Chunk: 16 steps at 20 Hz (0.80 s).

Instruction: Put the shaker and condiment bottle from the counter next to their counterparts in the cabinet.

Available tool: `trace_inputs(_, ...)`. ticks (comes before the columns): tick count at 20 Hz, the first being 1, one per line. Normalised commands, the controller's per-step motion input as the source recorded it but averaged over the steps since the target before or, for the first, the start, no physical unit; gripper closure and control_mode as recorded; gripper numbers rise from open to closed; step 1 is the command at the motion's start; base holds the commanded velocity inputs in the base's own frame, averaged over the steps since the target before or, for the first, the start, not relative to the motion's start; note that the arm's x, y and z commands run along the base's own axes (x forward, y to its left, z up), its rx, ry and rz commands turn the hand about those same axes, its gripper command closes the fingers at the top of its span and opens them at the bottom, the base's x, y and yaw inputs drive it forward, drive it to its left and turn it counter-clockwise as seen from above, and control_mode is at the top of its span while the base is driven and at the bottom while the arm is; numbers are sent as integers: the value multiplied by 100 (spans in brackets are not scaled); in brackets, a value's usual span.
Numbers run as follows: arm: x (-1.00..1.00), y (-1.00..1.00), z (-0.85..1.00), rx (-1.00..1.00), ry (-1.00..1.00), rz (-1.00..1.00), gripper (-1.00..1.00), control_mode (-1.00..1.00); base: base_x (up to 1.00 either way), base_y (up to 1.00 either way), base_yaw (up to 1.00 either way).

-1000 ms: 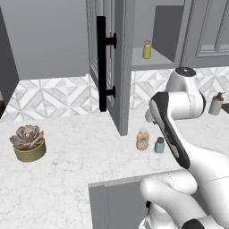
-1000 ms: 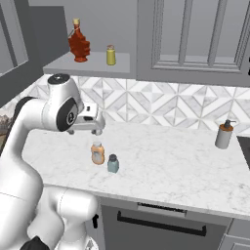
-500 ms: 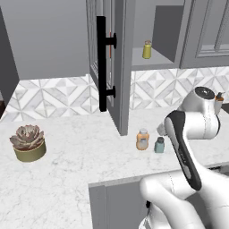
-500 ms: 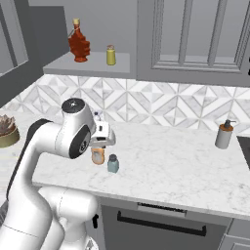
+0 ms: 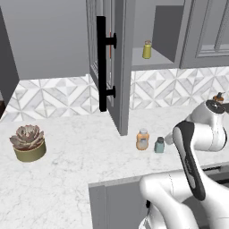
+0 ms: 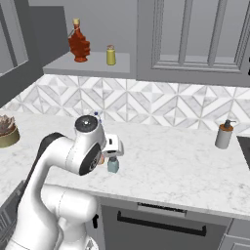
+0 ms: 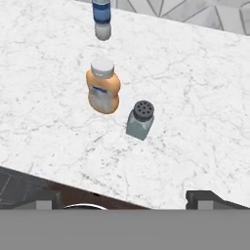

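The orange condiment bottle (image 7: 103, 89) and the teal shaker (image 7: 140, 120) with its dark cap stand side by side on the white marble counter (image 7: 195, 97). In the hand view my gripper (image 7: 125, 201) hangs over the counter near its front edge, open, its two fingertips (image 7: 207, 197) far apart with nothing between them. From the right base view the hand sits above the shaker (image 6: 113, 165), and the arm hides most of the condiment bottle. In the left base view the condiment bottle (image 5: 142, 139) and shaker (image 5: 159, 145) stand below the cabinet (image 5: 154, 63), whose door (image 5: 122, 67) is swung open.
A yellow bottle (image 5: 147, 49) and a red bottle (image 6: 78, 44) stand on the cabinet shelf. A small blue-and-white bottle (image 7: 101, 19) stands behind the condiment bottle. A potted succulent (image 5: 28, 142) sits far left, and a grey pump dispenser (image 6: 224, 135) stands far right.
The arm has swung down from chest height, bringing the hand back toward the counter's front edge, still well above the shaker and condiment bottle. The jaws stayed open. Both items stand where they were.
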Motion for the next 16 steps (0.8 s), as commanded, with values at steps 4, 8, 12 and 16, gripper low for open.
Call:
trace_inputs(4,-4,-22,-23,1,-2,1,-100,-100,0,0,0)
trace_inputs(8,0,-54,-19,2,-16,20,-100,-100,0,0,0)
trace_inputs(12,0,-42,-14,2,-11,32,-100,-100,0,0,0)
trace_inputs(16,0,-5,-16,0,-6,32,-100,-100,0,0,0)
